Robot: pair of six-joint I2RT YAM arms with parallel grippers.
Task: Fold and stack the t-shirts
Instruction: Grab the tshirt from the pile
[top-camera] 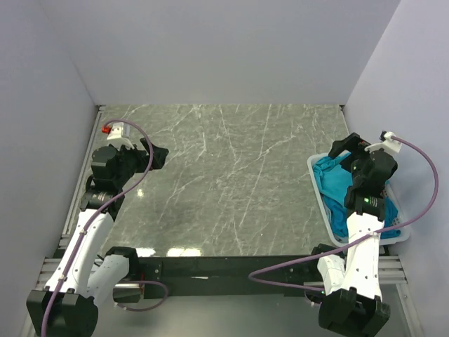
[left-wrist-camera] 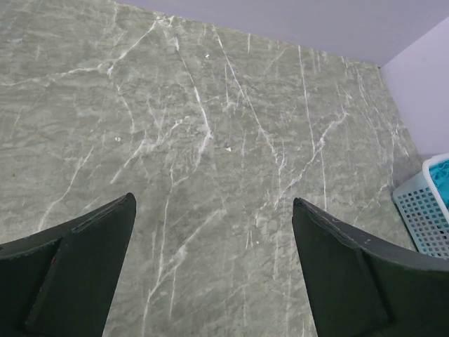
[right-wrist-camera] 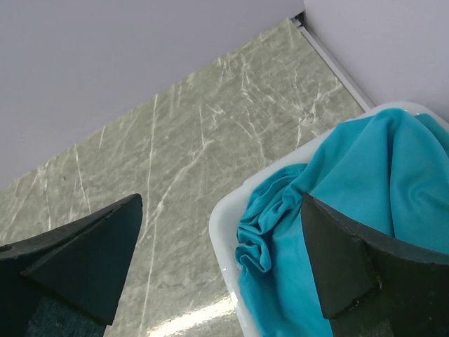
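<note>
shirt [right-wrist-camera: 365,175]: teal, soft, light, bunched in basket [top-camera: 319,200] at table's right edge
hold: a raised fold (pinch cloth only)
left gripper [left-wrist-camera: 214,263]: spread, empty
right gripper [right-wrist-camera: 221,263]: spread, empty

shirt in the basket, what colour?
Teal t-shirt, crumpled in the white basket; clearest in the right wrist view.

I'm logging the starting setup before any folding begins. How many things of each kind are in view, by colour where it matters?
Teal t-shirt, bunched in the basket: 1
White slatted basket, at the table's right edge: 1
Open gripper: 2, the left gripper and the right gripper
Total: 4
No other shirt colour is visible in these views.
</note>
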